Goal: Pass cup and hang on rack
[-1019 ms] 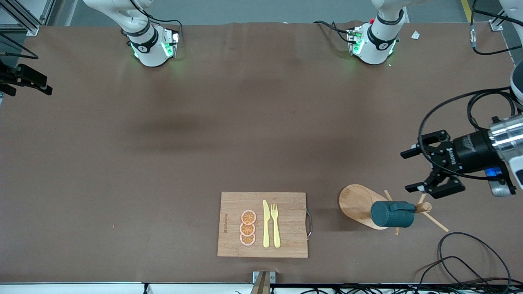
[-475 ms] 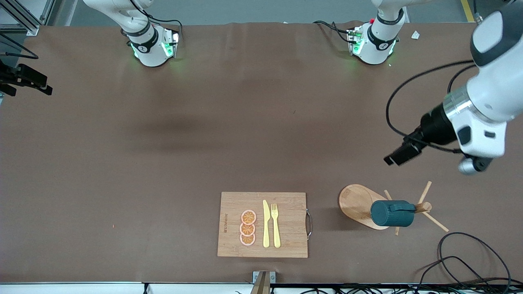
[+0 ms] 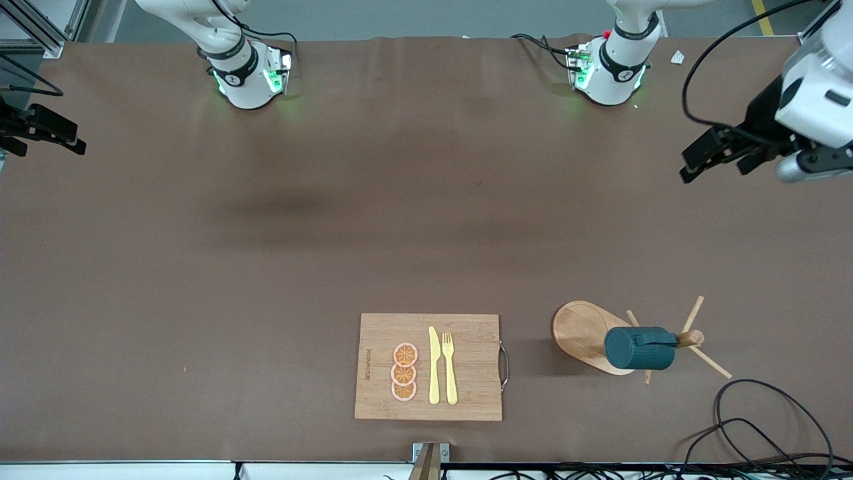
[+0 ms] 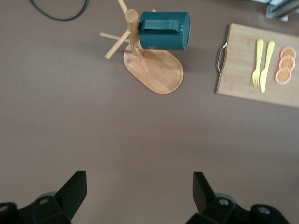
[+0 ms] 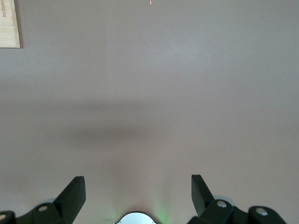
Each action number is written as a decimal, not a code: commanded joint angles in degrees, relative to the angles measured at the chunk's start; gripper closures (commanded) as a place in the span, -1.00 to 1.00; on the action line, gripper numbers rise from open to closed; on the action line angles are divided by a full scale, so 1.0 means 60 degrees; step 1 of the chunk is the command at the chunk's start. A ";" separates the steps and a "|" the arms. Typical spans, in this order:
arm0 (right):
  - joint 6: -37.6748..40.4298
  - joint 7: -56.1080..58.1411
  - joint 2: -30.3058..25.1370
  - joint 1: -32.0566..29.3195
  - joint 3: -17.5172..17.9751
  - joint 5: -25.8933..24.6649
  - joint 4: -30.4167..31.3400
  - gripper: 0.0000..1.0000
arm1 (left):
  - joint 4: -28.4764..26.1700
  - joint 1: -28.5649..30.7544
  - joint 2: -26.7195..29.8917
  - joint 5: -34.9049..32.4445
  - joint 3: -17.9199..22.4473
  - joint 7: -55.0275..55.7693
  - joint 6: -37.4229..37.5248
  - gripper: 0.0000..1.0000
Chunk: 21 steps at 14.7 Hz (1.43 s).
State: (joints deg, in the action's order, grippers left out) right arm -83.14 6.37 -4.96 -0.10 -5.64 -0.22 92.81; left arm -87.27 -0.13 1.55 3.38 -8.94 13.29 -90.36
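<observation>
The dark teal cup (image 3: 640,348) hangs by its handle on a peg of the light wooden rack (image 3: 578,331), lying sideways over the oval base. Both also show in the left wrist view, the cup (image 4: 166,30) above the rack's base (image 4: 161,74). My left gripper (image 3: 716,160) is open and empty, up in the air over bare table at the left arm's end, well apart from the rack; it also shows in the left wrist view (image 4: 139,191). My right gripper (image 5: 138,191) is open and empty over bare table above its own base, and is at the left edge of the front view.
A wooden cutting board (image 3: 466,400) with a yellow knife (image 3: 434,365), a yellow fork (image 3: 449,367) and orange slices (image 3: 404,372) lies beside the rack, toward the right arm's end. Black cables (image 3: 766,420) loop near the table's front corner.
My left gripper has moved away from the rack, rising and drawing back toward the robots' bases. The cup stays hanging on the rack. The right arm has not moved.
</observation>
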 commanded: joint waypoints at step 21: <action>-0.0206 -0.0095 -0.0258 0.0017 0.0003 0.0227 0.0206 -1.00 | -0.0954 -0.0081 0.0768 -0.0652 0.0522 -0.1131 0.0455 -1.00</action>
State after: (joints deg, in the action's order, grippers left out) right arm -83.44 6.37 -4.96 -0.09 -5.60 0.25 92.77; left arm -92.29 -0.85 4.93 -0.74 -6.08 7.42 -87.57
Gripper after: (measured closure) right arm 0.000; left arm 0.000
